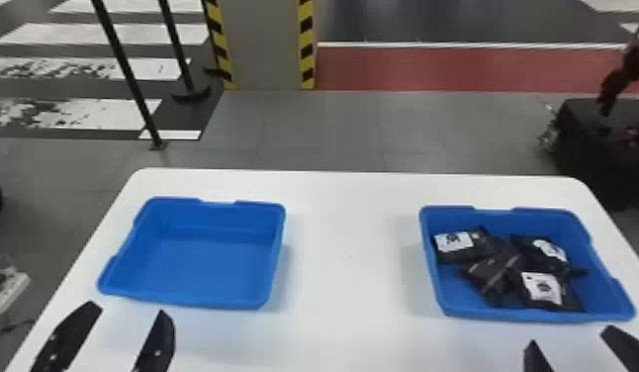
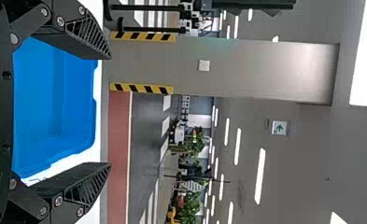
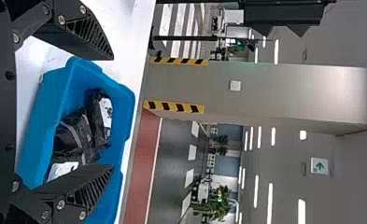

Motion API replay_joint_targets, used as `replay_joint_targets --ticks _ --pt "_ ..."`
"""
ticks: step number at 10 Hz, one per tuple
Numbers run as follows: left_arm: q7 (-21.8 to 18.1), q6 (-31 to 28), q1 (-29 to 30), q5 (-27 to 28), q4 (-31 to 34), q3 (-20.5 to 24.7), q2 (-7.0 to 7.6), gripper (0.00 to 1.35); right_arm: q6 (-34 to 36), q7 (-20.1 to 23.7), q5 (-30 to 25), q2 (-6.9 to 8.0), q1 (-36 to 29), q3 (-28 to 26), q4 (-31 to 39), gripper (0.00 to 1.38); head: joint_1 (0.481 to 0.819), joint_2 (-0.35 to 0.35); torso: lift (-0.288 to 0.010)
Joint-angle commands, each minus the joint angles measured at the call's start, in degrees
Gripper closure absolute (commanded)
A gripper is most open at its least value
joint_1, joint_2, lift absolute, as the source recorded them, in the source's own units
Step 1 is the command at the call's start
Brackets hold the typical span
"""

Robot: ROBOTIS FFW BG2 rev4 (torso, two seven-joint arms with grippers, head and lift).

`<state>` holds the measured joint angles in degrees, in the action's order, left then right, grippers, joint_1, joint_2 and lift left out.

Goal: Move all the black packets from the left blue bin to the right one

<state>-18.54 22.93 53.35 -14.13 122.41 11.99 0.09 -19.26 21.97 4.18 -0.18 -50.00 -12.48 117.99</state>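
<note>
In the head view my left gripper [image 1: 130, 312] stands open at the table's near left, just on the near side of the left blue bin [image 1: 209, 262], which holds no packets. My right gripper [image 1: 570, 339] is open too, at the near right in front of the right blue bin [image 1: 434, 287]. Several black packets [image 1: 496, 267] with white labels lie piled in that bin. The left wrist view has the left gripper [image 2: 110, 112] with its fingers wide apart and the bin beyond. In the right wrist view the right gripper [image 3: 113, 112] holds nothing, with packets [image 3: 71, 140] beyond it.
Both bins stand on a white table [image 1: 350, 277] with a wide gap between them. Beyond its far edge are black posts [image 1: 128, 74], a pillar with striped edges [image 1: 265, 44] and a dark case [image 1: 595, 143]. A power strip [image 1: 7, 297] lies off the left side.
</note>
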Motion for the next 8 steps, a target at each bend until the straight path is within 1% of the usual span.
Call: replay_joint_targets --ticks 1,3,8 --pt "0.00 -0.56 -0.34 -0.37 -0.14 -0.74 -0.24 0.24 -0.01 0.00 0.30 0.23 0.08 0.00 0.20 0.21 0.695 0.045 -0.110" --pt "0.09 -0.56 -0.48 -0.46 -0.14 -1.00 -0.09 0.23 -0.01 0.00 0.39 0.23 0.08 0.00 0.20 0.21 0.695 0.031 -0.110" --pt "0.18 -0.99 -0.62 -0.73 -0.14 -1.26 -0.09 0.23 -0.01 0.09 0.83 0.23 0.22 0.09 -0.08 0.21 0.695 0.026 -0.110"
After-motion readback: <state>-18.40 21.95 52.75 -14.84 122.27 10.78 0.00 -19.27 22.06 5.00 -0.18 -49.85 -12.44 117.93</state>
